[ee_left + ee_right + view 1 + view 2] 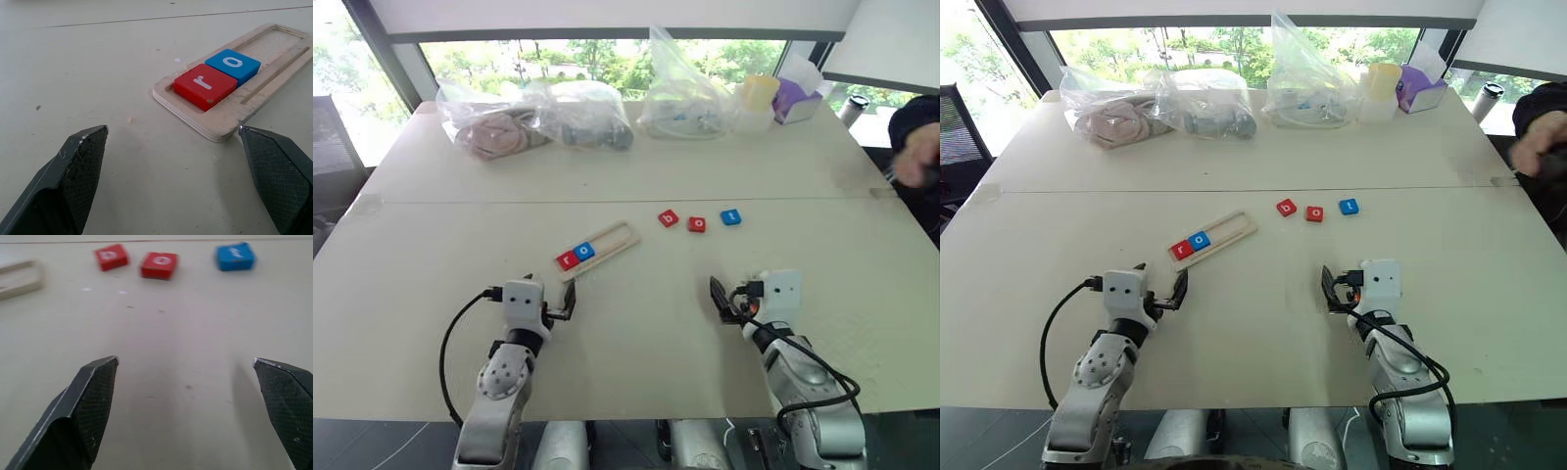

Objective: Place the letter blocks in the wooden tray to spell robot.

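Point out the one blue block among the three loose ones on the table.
The blue t block, at the end of the row farthest from the tray; the b block and o block beside it are red.

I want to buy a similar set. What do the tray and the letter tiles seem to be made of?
The wooden tray looks like pale unfinished plywood: layered edge, raw grain. The letter blocks seem painted wood, matte red or blue with white letters; a chipped corner shows a paler core.
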Available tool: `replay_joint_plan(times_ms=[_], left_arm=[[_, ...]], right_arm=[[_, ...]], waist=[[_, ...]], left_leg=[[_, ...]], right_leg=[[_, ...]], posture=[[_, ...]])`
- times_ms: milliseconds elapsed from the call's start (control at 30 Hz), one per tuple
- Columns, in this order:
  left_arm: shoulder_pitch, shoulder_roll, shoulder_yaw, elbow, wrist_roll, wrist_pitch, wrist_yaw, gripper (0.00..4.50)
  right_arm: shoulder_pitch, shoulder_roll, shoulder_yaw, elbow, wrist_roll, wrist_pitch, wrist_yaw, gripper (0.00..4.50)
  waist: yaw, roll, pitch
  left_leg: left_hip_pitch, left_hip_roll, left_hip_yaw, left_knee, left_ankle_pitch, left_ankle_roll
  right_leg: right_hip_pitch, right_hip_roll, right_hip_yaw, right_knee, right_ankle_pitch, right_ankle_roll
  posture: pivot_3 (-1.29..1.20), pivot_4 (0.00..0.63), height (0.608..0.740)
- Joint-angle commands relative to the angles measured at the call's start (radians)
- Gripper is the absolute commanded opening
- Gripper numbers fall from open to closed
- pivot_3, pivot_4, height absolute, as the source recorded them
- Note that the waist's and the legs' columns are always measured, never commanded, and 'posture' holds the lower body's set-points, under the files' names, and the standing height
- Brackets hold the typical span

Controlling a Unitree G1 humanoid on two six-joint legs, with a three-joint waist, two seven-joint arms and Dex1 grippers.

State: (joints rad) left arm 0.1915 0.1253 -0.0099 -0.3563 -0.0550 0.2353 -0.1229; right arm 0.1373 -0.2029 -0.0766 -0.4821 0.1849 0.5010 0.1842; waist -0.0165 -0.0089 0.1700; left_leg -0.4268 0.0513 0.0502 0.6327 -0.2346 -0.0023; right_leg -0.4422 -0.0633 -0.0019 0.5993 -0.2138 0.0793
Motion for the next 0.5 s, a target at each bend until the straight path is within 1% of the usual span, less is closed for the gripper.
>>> replay_joint_plan(times_ms=[33,300,500], left_arm=[[-0.009,0.002,0.01,-0.014,-0.007,-0.04,-0.009,4.5],[-0.019,0.014,0.024,0.004,-0.012,-0.07,-0.03,4.5],[0.006,0.028,0.034,-0.012,-0.014,-0.097,-0.047,4.5]], right_arm=[[-0.022,-0.014,0.004,-0.023,0.015,-0.043,0.034,4.46],[-0.032,-0.002,0.009,0.008,0.007,-0.061,0.033,4.46],[-0.031,-0.024,0.027,0.023,0.004,-0.077,0.065,4.46]], waist=[[0.001,0.0,0.0],[0.003,-0.001,0.0],[0.003,-0.001,0.0]], left_leg=[[0.0,0.0,0.0,0.0,0.0,0.0],[0.0,-0.001,0.001,0.001,0.0,0.0],[0.0,0.0,0.0,0.001,0.0,0.0]], right_leg=[[0.0,0.0,0.0,0.0,0.0,0.0],[0.001,-0.001,0.0,0.0,0.0,0.0],[0.001,0.0,0.0,0.001,0.0,0.0]], posture=[[0.0,0.15,0.74],[0.0,0.15,0.74],[0.0,0.15,0.74]])
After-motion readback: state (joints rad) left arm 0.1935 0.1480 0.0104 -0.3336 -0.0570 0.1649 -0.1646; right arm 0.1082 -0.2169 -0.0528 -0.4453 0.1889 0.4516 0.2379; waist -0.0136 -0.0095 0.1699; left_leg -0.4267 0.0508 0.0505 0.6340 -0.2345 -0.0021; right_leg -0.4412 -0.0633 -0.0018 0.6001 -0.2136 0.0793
